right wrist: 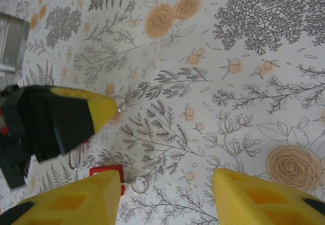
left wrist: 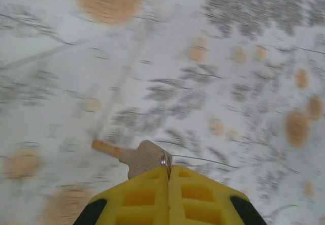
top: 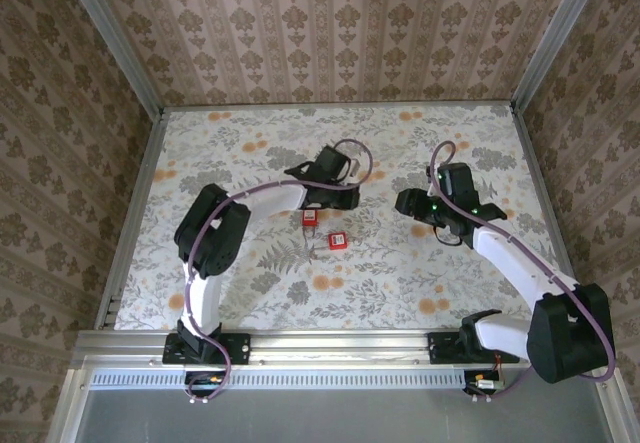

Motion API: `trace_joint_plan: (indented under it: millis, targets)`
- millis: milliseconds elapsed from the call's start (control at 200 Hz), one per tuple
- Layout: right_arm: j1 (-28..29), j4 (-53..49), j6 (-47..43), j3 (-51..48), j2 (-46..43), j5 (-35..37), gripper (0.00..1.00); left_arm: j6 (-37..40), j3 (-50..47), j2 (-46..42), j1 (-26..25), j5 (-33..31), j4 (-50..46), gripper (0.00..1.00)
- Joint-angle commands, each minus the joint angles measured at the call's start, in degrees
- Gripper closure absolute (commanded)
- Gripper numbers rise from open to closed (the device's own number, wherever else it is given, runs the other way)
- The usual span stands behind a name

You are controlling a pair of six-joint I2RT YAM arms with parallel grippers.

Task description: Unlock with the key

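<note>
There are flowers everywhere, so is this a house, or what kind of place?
Probably a robot test booth, not a house. Wallpapered panels in metal framing box in a flowery table, and the left arm and right arm are bolted to its front rail.

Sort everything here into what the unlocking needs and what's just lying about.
Needed: key, pinched in the left gripper; red lock beside that gripper; second red lock, possibly the target instead; open right gripper.
Lying about: metal ring beside the second lock; floral tablecloth; metal rail.
</note>
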Motion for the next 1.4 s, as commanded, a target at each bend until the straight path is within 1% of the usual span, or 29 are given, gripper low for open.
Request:
trace_joint_plan:
  millis: [0, 75, 165, 310, 505, 615, 685, 770, 820, 895, 1035, 1225, 1345, 1395]
  targets:
    - [-0.31, -1.79, 0.27, -1.26, -2.5, 2.46, 0.48, -6.96, -1.53, 0.31, -3.55, 2.85, 8.09, 1.0]
    - [-0.26, -2.7, 0.8, -2.27, -3.8, 3.68, 0.48, -8.76, -0.48, 2.69, -6.09, 2.57, 9.23, 1.0]
    - [-0.3, -4.36, 0.82, -3.71, -6.25, 5.86, 0.48, -12.98, -1.76, 4.18, -8.69, 3.18, 14.77, 1.0]
    - [-1.07, -6.62, 1.42, -6.13, -10.51, 8.09, 0.47, -15.79, -2.28, 4.75, -11.46, 4.86, 18.16, 1.0]
    - [-2.35, -7.91, 2.81, -9.3, -14.22, 8.61, 0.47, -16.29, -4.09, 5.36, -14.37, 4.87, 17.84, 1.0]
    - [-2.38, -7.74, 3.27, -10.8, -14.7, 7.8, 0.47, -17.17, -5.78, 5.45, -14.73, 4.96, 19.31, 0.93]
    - [-2.42, -7.74, 3.45, -11.47, -14.45, 7.17, 0.47, -17.17, -5.97, 5.68, -14.65, 5.12, 19.18, 0.92]
    - [-2.38, -7.77, 3.72, -12.26, -14.53, 6.69, 0.47, -17.02, -6.01, 5.77, -14.65, 5.96, 19.56, 0.86]
    - [-2.39, -7.95, 3.72, -12.55, -14.61, 6.35, 0.47, -17.08, -6.48, 5.26, -14.58, 6.09, 19.81, 0.79]
    - [-2.37, -8.31, 3.56, -12.83, -14.77, 5.76, 0.47, -17.08, -8.0, 3.42, -14.59, 6.24, 20.74, 0.7]
    - [-2.31, -8.23, 3.93, -13.23, -13.64, 3.98, 0.48, -16.84, -10.41, -1.1, -14.29, 8.13, 22.37, 0.51]
    - [-1.09, -6.05, 5.68, -14.19, -10.85, 3.16, 0.53, -16.15, -14.32, -9.44, -11.95, 9.04, 24.44, 0.46]
    - [2.16, -4.86, 6.02, -13.25, -7.47, 4.33, 0.54, -15.11, -17.1, -13.79, -9.35, 8.66, 23.39, 0.47]
    - [4.47, -5.04, 5.62, -12.37, -5.65, 6.79, 0.54, -14.63, -18.85, -15.71, -8.31, 8.48, 23.4, 0.47]
